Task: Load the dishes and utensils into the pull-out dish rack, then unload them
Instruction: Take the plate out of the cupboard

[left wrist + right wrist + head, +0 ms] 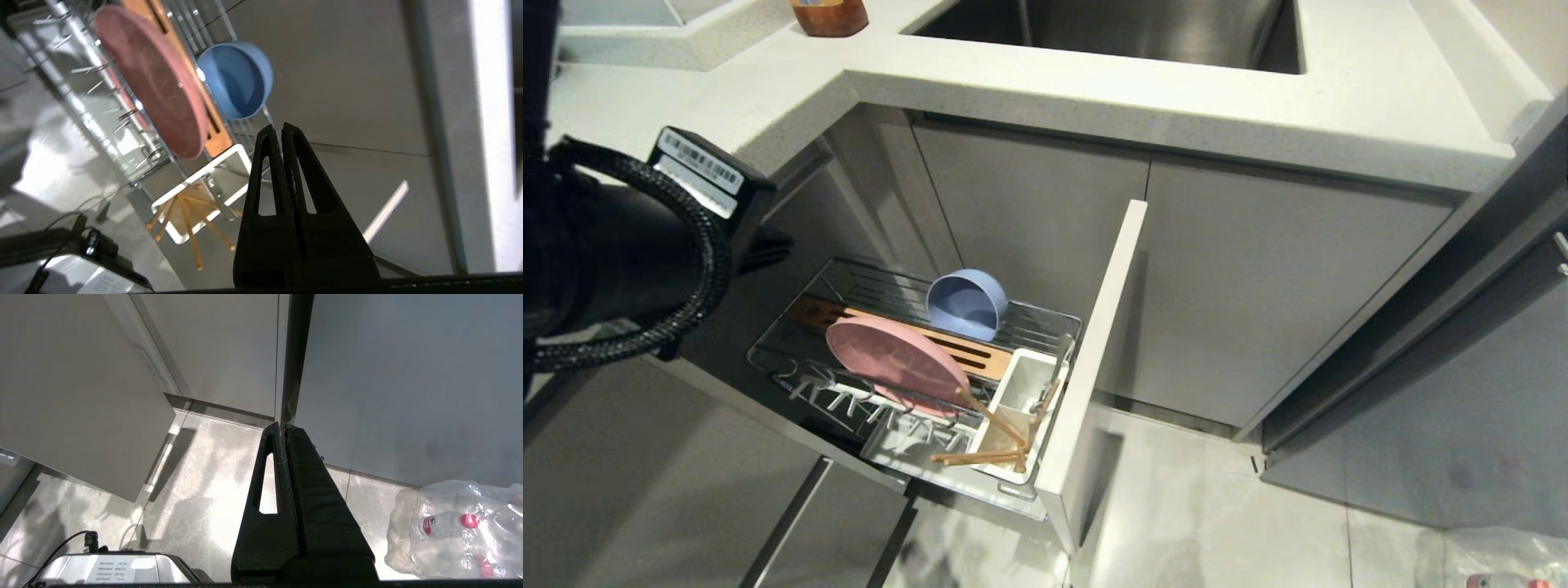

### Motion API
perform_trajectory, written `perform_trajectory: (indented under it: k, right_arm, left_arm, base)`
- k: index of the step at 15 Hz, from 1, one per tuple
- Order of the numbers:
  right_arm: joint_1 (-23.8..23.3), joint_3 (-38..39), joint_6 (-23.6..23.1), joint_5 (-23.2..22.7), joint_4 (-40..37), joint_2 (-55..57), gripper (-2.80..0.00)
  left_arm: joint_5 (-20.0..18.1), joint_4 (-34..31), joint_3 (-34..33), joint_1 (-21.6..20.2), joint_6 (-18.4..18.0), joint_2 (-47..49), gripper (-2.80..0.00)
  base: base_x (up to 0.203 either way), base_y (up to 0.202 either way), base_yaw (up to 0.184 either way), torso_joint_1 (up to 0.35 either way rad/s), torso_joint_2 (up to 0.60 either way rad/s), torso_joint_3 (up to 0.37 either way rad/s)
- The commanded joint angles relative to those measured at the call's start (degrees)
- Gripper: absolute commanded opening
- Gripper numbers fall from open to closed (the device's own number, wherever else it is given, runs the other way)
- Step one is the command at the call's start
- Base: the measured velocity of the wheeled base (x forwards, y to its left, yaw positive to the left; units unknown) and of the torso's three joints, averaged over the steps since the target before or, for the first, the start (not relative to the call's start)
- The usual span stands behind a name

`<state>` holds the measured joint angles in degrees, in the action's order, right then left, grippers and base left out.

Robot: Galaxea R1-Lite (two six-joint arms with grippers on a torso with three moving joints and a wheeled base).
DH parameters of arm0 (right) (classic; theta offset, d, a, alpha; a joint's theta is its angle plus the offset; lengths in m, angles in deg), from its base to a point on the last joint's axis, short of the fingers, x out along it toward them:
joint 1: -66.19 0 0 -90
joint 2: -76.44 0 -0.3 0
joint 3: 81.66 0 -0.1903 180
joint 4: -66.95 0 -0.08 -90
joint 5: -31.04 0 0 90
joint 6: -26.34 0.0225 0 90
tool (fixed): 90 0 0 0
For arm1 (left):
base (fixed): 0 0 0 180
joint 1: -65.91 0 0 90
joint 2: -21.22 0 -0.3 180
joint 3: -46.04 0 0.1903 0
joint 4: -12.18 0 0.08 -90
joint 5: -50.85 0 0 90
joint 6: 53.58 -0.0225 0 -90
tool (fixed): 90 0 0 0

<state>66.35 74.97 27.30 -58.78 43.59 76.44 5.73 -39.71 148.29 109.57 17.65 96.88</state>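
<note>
A: Pink plate [894, 359] and blue bowl [965, 304] stand in the pull-out rack [792, 359]; chopsticks [988, 437], spoon [1058, 367] in its white caddy [1023, 390].
B: Fingers?
A: Left gripper [282, 130] pressed together, empty, above rack. Right gripper [282, 428] closed too, well above floor.

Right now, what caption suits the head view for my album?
Pull-out dish rack loaded: pink plate, blue bowl, chopsticks in the white caddy.

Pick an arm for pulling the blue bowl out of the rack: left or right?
Left, probably. The left gripper, shut and empty, sits above the rack with the blue bowl in its wrist view. The right gripper, also shut, faces floor and cabinet doors, no rack in sight.
</note>
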Motion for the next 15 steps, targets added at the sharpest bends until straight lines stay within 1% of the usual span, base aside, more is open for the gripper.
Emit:
perform_trajectory:
  k: [1,2,3,4,6,10,11,12,13,15]
  right_arm:
    - [0.02,0.00,0.00,-0.01,0.00,0.09,-2.80]
    - [0.02,0.00,0.00,-0.01,0.00,0.09,-2.80]
    - [0.02,0.00,0.00,-0.01,0.00,0.09,-2.80]
    - [0.02,0.00,0.00,-0.01,-0.08,0.09,-2.80]
    - [0.02,0.00,0.00,-0.01,0.00,0.09,-2.80]
    - [0.02,0.00,0.00,-0.01,0.00,0.09,-2.80]
    - [0.02,0.00,0.00,-0.01,0.00,0.09,-2.80]
    - [0.02,0.00,0.00,-0.01,0.00,0.09,-2.80]
    - [0.02,0.00,0.00,-0.01,0.00,0.09,-2.80]
    - [0.02,0.00,0.00,-0.01,0.00,0.09,-2.80]
  left_arm:
    - [0.48,-1.68,0.02,0.03,2.61,2.13,-2.80]
    - [0.56,-3.74,0.02,-0.06,5.61,3.51,-2.80]
    - [0.62,-5.88,0.29,-0.27,7.71,4.82,-2.80]
    - [0.64,-7.59,0.79,-0.72,9.09,6.31,-2.80]
    - [0.57,-8.76,1.26,-1.25,11.83,8.75,-2.80]
    - [0.09,-8.92,1.48,-3.67,13.34,11.19,-2.80]
    - [-0.93,-9.01,1.25,-4.70,14.50,11.62,-2.80]
    - [-2.89,-9.21,1.11,-5.48,15.07,12.16,-2.80]
    - [-3.74,-9.61,1.50,-5.78,15.15,12.38,-2.80]
    - [-3.40,-9.71,2.41,-5.51,15.07,12.67,-2.80]
  base:
    - [0.000,0.000,0.000,0.000,0.00,0.000]
    - [0.000,0.000,0.000,0.000,0.00,0.000]
    - [0.000,0.000,0.000,0.000,0.00,0.000]
    - [0.000,0.000,0.000,0.000,0.00,0.000]
    - [0.000,0.000,0.000,0.000,0.00,0.000]
    - [0.000,0.000,0.000,0.000,0.00,0.000]
    - [0.000,0.000,0.000,0.000,0.00,0.000]
    - [0.000,0.000,0.000,0.000,0.00,0.000]
    - [0.000,0.000,0.000,0.000,0.00,0.000]
    - [0.000,0.000,0.000,0.000,0.00,0.000]
